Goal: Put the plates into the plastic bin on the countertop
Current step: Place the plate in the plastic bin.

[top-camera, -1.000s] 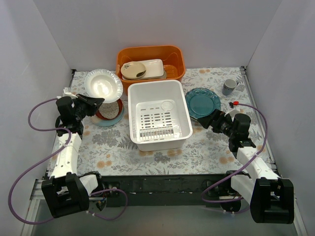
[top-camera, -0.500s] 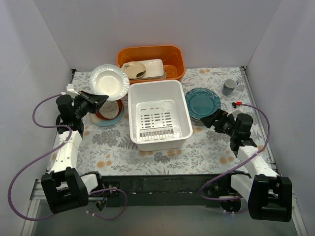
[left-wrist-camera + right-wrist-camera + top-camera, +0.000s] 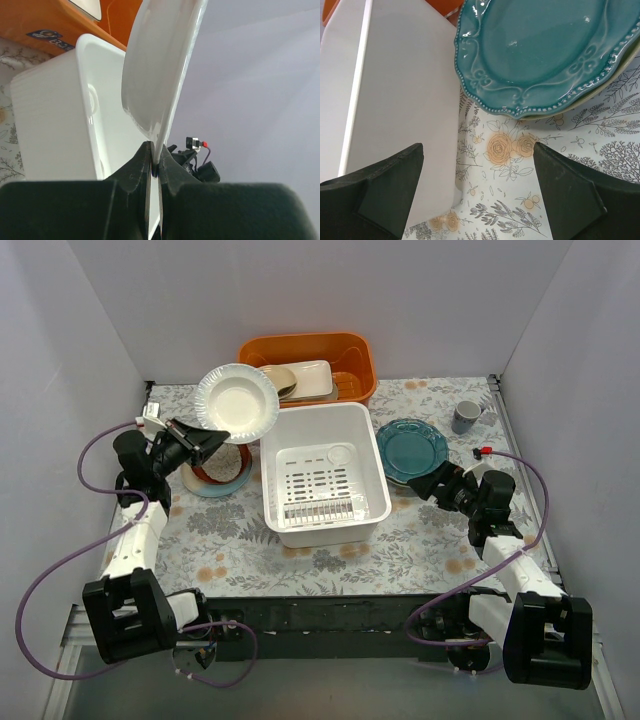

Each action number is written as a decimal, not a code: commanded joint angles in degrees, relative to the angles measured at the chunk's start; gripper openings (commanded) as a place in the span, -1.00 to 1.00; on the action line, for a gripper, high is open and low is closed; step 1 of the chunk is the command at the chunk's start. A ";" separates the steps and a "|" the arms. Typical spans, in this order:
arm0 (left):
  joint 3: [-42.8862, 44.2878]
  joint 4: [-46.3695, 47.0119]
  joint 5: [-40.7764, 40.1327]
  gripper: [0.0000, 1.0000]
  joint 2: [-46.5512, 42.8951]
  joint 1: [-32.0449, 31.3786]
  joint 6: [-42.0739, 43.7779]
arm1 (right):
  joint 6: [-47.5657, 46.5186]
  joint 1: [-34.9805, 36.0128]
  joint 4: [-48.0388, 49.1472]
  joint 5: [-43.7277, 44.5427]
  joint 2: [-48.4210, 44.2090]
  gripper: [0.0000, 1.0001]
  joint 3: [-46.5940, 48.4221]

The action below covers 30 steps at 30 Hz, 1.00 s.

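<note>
My left gripper (image 3: 205,443) is shut on the rim of a white plate (image 3: 237,403) and holds it tilted in the air over the left rim of the white plastic bin (image 3: 368,468). In the left wrist view the plate (image 3: 160,70) stands edge-on between my fingers (image 3: 131,172), with the bin (image 3: 55,115) behind. Under it, a stack of plates (image 3: 215,475) with red-brown and light blue rims lies on the countertop (image 3: 230,540). A scalloped teal plate (image 3: 411,448) lies on another plate right of the bin. My right gripper (image 3: 424,483) is open just before the teal plate (image 3: 545,50).
An orange tub (image 3: 355,352) at the back holds a white tray (image 3: 315,375) and a beige dish. A grey mug (image 3: 465,417) stands at the back right. White walls close in three sides.
My left gripper has lifted the white plate off the stack and carried it right, toward the bin. My right gripper has barely moved.
</note>
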 commanded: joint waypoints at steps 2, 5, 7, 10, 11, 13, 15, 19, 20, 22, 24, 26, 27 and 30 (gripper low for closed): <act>2.85 6.18 6.51 -1.00 1.13 0.28 -0.67 | 0.42 -0.33 3.67 -1.49 0.45 0.95 -0.67; 3.73 4.95 7.83 -1.00 2.01 0.28 0.21 | 0.42 -0.42 3.93 -1.49 0.45 0.95 -0.76; 4.08 4.86 8.88 -1.00 2.36 0.19 0.30 | 0.51 -0.42 3.84 -1.67 0.54 0.95 -0.76; 4.52 4.60 9.76 -1.00 2.80 0.10 0.74 | 0.51 -0.42 3.84 -1.58 0.54 0.94 -0.85; 4.61 4.51 9.94 -1.00 2.80 0.19 1.09 | 0.60 -0.42 3.93 -1.58 0.62 0.95 -0.85; 5.04 3.55 10.29 -1.00 3.15 -0.07 1.70 | 0.86 -0.51 4.63 -1.93 0.71 0.95 -1.11; 5.57 2.24 10.56 -1.00 3.68 -0.42 3.02 | 1.13 -0.51 5.07 -2.28 1.06 0.95 -1.28; 7.24 -0.40 10.73 -1.00 5.17 -2.96 5.83 | 1.39 -0.51 5.60 -2.64 1.50 0.94 -1.46; 8.03 -1.72 10.56 -1.00 5.44 -3.58 6.45 | 1.39 -0.51 5.51 -2.55 1.50 0.94 -1.46; 9.00 -3.22 9.51 -1.00 6.22 -5.33 8.46 | 1.39 -0.51 5.60 -2.37 1.50 0.94 -1.46; 10.67 -5.94 8.02 -1.00 6.75 -6.48 10.05 | 1.39 -0.51 5.60 -2.46 1.42 0.94 -1.46; 11.90 -8.74 6.87 -1.00 7.46 -8.33 12.33 | 1.39 -0.51 5.60 -2.46 1.42 0.94 -1.46; 13.04 -9.89 5.65 -1.00 7.81 -9.55 13.12 | 1.39 -0.51 5.60 -2.55 1.42 0.94 -1.46; 15.85 -14.73 3.71 -1.00 9.39 -11.93 16.64 | 1.39 -0.60 5.43 -2.46 1.50 0.94 -1.46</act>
